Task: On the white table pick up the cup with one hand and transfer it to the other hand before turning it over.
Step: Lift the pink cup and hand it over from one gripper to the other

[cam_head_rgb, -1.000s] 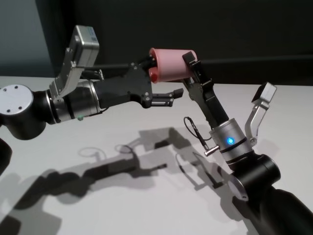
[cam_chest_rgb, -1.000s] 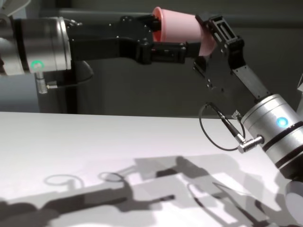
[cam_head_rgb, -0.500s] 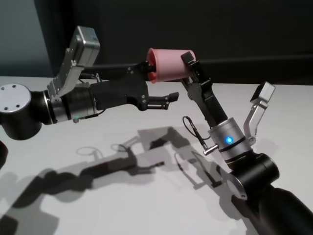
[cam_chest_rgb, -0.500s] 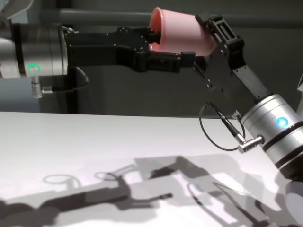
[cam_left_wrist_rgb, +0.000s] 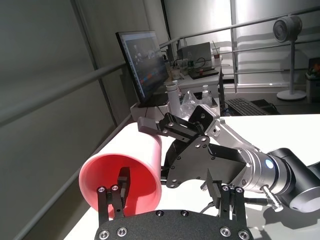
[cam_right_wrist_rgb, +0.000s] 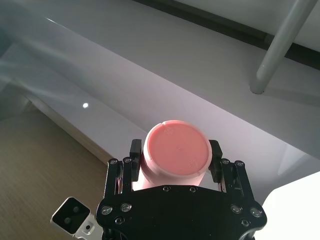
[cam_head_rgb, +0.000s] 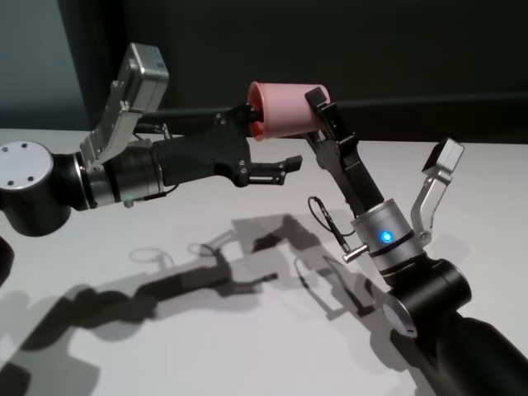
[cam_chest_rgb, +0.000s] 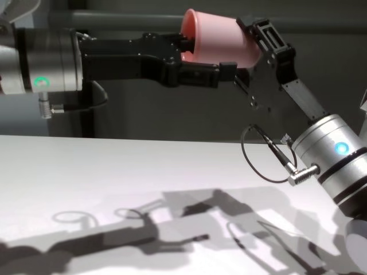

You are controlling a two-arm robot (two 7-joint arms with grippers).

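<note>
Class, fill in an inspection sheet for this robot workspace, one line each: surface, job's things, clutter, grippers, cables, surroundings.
Surface: white table, bare apart from the arms' shadows.
Job's things: pink cup held in the air on its side, mouth toward the left arm.
Clutter: nothing seen.
Grippers: right gripper shut on the cup near its base; left gripper open, one finger inside the cup's mouth, the other outside it.
Cables: looped black cable at the right wrist, hanging free above the table.
Surroundings: dark wall behind; the left wrist view shows a monitor and a fan farther off.
</note>
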